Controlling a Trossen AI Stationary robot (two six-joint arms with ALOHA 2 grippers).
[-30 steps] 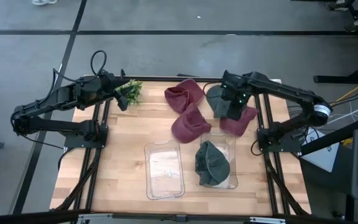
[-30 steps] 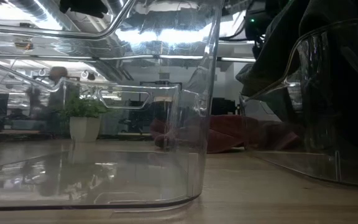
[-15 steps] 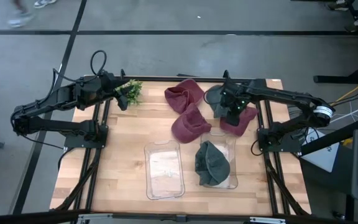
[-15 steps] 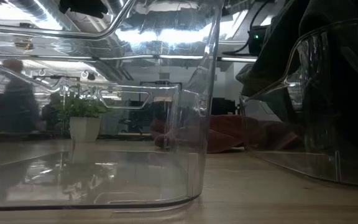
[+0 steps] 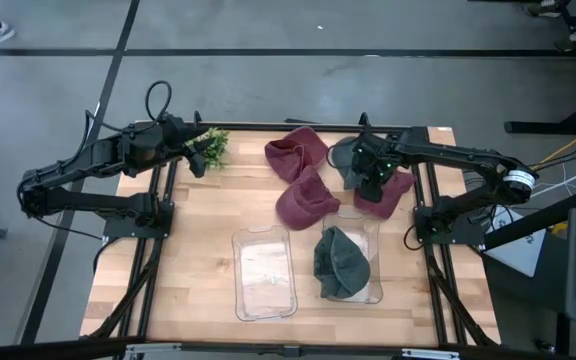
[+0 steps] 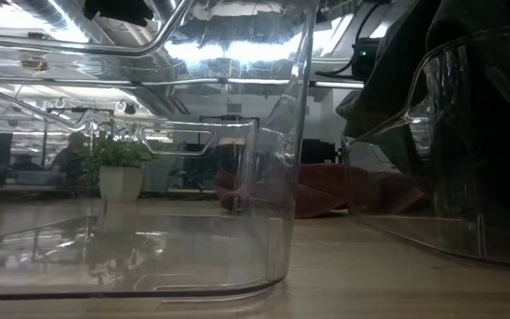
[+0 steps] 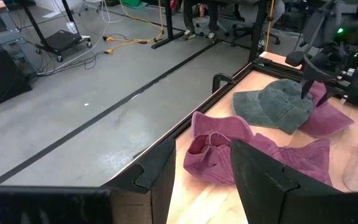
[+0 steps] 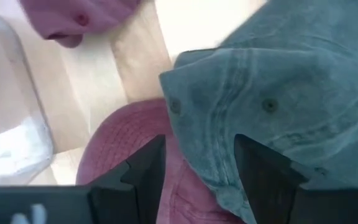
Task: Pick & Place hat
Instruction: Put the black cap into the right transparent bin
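A grey-green hat (image 5: 345, 154) lies at the table's far right, its near side resting on a maroon hat (image 5: 389, 196). My right gripper (image 5: 368, 172) points down over it, open. In the right wrist view the two fingers stand either side of the hat's edge (image 8: 197, 143), where it overlaps the maroon hat (image 8: 120, 140). Two more maroon hats (image 5: 296, 152) (image 5: 306, 199) lie near the middle. My left gripper (image 5: 197, 158) waits open at the far left, beside a potted plant (image 5: 211, 145). My right gripper comes at the grey-green hat (image 7: 272, 104) from above, fingers pointing down at its near edge. Its fingertips (image 7: 304, 92) reach the cloth's surface in the left wrist view, but I cannot tell whether they touch it.
Two clear bins stand toward the near edge. The left one (image 5: 264, 272) holds nothing. In the right one (image 5: 370, 232) lies a dark green hat (image 5: 341, 262). Bare wood lies left of the bins. Black rails (image 5: 424, 180) run along both table sides.
My right gripper has sunk toward the grey-green hat and now hangs close over its near edge. The hats lie where they were. People have moved in the room beyond the table.
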